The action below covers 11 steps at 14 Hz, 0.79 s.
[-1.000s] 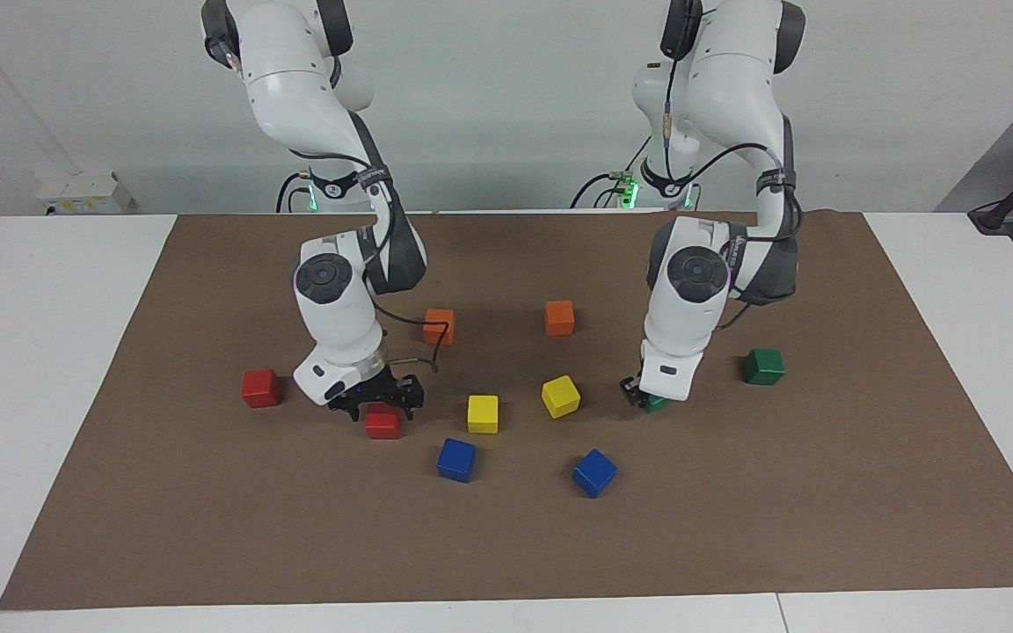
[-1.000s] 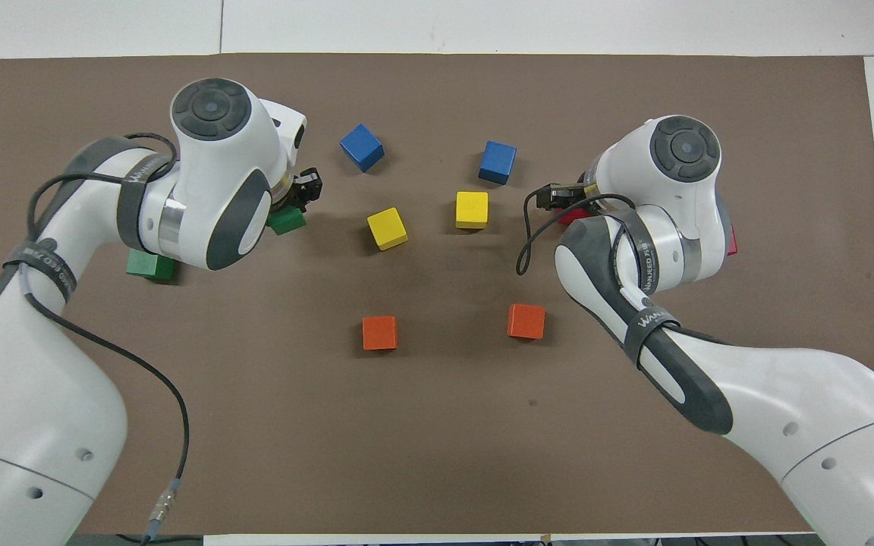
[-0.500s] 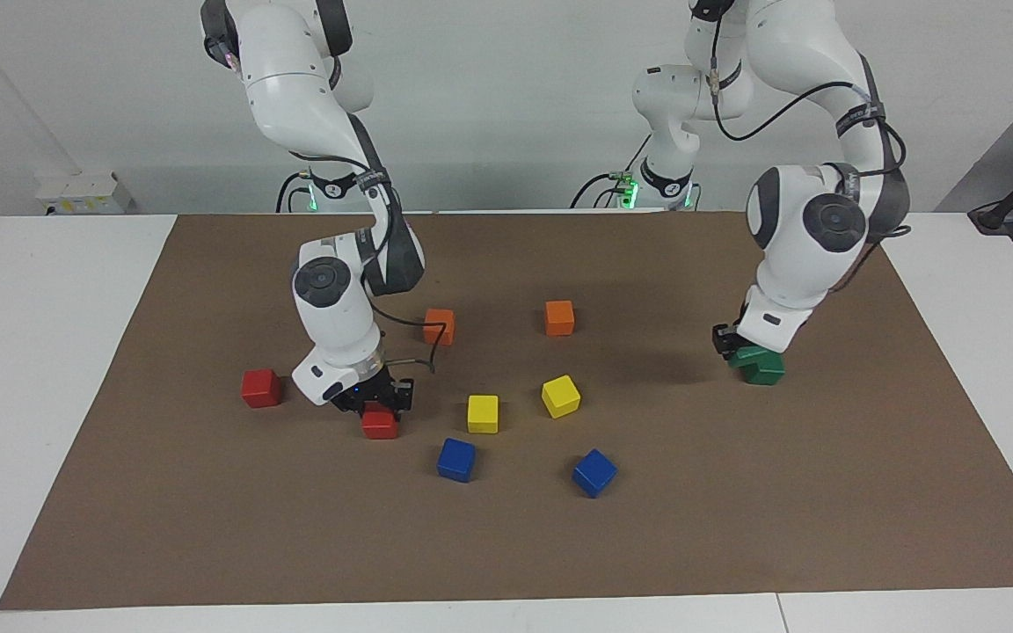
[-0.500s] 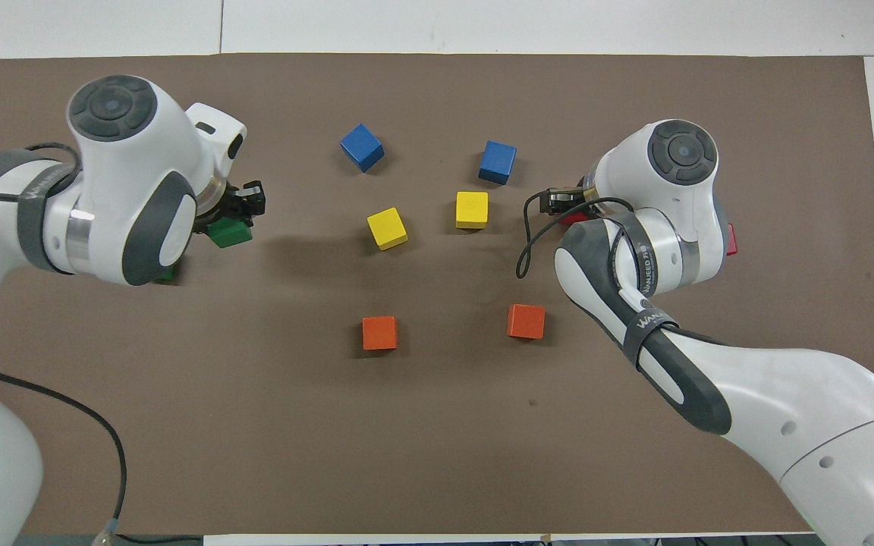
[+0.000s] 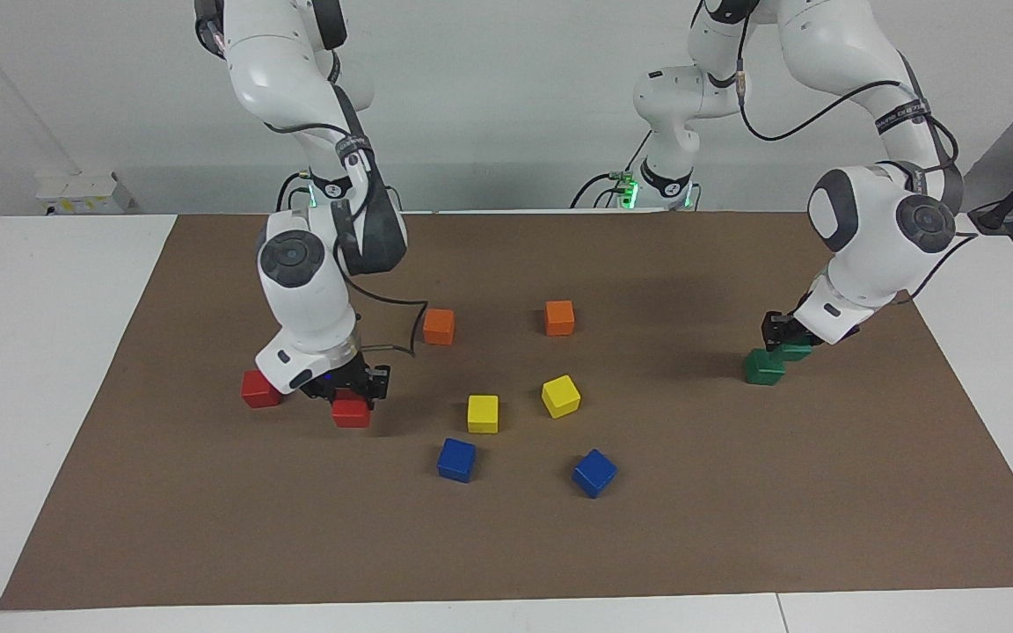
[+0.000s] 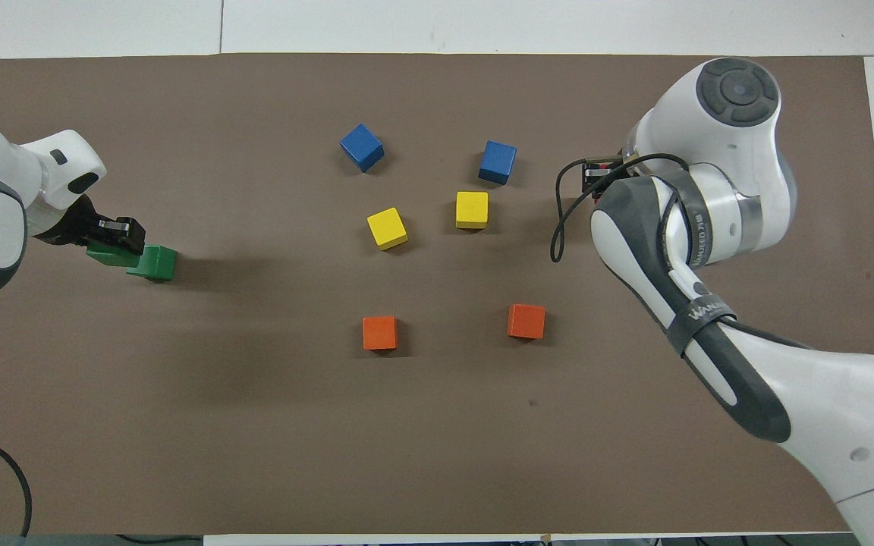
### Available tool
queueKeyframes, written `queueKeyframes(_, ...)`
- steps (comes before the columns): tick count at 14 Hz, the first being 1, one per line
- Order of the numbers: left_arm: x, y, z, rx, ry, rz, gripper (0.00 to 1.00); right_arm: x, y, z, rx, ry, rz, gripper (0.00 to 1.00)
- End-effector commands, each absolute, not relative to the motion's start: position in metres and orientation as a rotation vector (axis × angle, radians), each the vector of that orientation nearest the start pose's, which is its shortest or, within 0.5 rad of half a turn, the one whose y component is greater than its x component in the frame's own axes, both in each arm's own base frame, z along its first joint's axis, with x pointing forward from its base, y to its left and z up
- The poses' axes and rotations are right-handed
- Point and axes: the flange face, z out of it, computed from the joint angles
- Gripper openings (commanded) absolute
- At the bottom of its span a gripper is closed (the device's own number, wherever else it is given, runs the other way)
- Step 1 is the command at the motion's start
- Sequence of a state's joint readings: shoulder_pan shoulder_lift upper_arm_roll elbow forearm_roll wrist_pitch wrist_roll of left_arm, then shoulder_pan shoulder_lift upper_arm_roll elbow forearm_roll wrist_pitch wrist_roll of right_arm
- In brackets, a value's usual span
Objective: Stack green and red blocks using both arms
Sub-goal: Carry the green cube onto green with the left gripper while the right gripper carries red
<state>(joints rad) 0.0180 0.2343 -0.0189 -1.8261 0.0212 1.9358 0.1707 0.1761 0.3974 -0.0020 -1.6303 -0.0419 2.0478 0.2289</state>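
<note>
Facing view shows the left pincer (image 5: 783, 338) clamped on a dark green matte cube (image 5: 797, 350) tilted over the second green cube (image 5: 763, 367), and an off-centre release could topple it. Farther out, the right pincer (image 5: 357, 393) grips one bright red cube (image 5: 351, 411) near its twin (image 5: 259, 389); a loose pinch risks a slip

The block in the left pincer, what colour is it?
Dark green, clearest in the overhead view.

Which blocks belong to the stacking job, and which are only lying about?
Job: held green block, green block on the mat, held red block, red block on the mat.
Lying about: orange blocks, yellow blocks, blue blocks.
</note>
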Motion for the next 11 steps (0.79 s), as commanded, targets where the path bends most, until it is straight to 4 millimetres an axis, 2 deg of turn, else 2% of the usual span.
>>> queueKeyframes(1, 0.602, 0.002, 0.381, -3.126, 0.332, 0.181, 0.00, 0.648, 0.055, 0.423, -3.187, 0.011, -0.027, 0.00)
queueKeyframes(2, 0.599, 0.004, 0.375, -3.127, 0.328, 0.178, 0.00, 0.639, 0.038, 0.434, -3.186, -0.007, -0.035, 0.00)
queueKeyframes(4, 0.590, 0.013, 0.365, -3.132, 0.291, 0.159, 0.00, 0.617, 0.006, 0.438, -3.188, -0.030, -0.018, 0.00)
queueKeyframes(7, 0.589, 0.014, 0.363, -3.132, 0.289, 0.164, 0.00, 0.594, -0.035, 0.423, -3.180, -0.028, -0.021, 0.00)
queueKeyframes(9, 0.589, 0.014, 0.363, -3.132, 0.289, 0.161, 0.00, 0.583, -0.040, 0.404, -3.174, -0.039, -0.089, 0.00)
queueKeyframes(11, 0.589, 0.013, 0.362, -3.132, 0.291, 0.161, 0.00, 0.581, -0.045, 0.395, -3.143, 0.005, -0.080, 0.00)
